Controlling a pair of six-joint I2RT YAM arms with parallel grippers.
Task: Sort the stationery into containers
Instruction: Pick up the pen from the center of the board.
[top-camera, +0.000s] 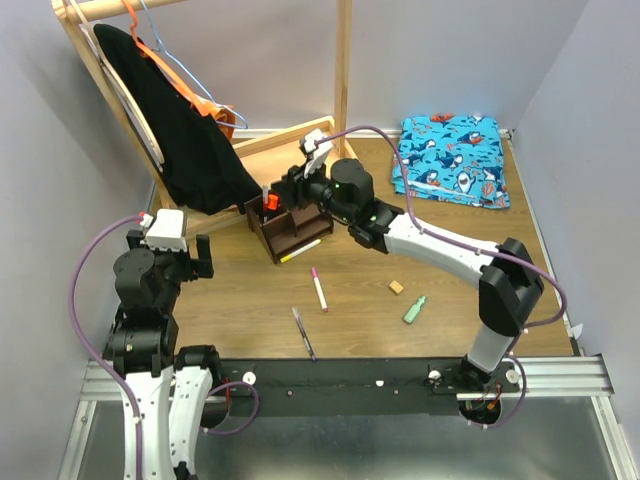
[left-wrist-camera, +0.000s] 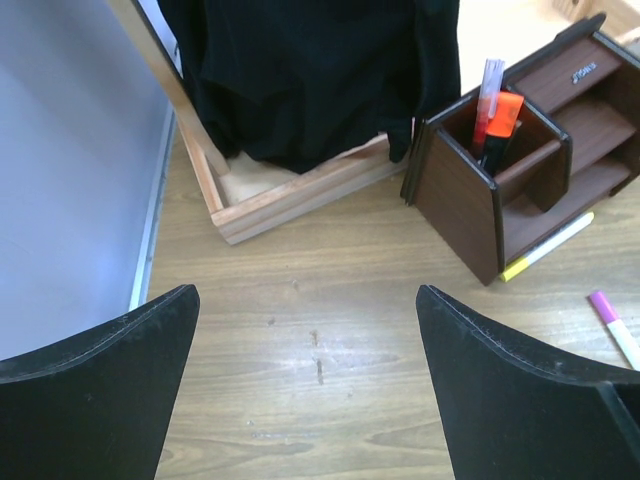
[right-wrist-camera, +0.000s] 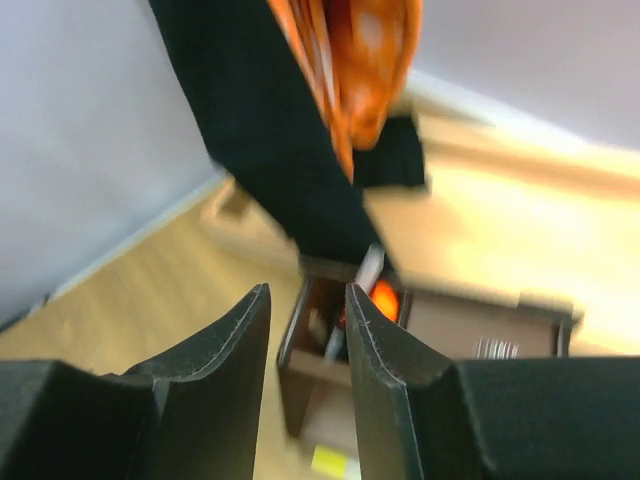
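Right gripper (barely parted) hangs — just above organiser rim.

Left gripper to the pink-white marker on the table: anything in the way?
Nothing visible. Bare table lies between the left gripper and the pink-white marker; the organiser and yellow-white pen sit just beyond that line.

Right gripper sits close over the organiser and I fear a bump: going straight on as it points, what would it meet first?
Probably the hanging black garment, beyond the organiser; the blurred view leaves depth unclear.
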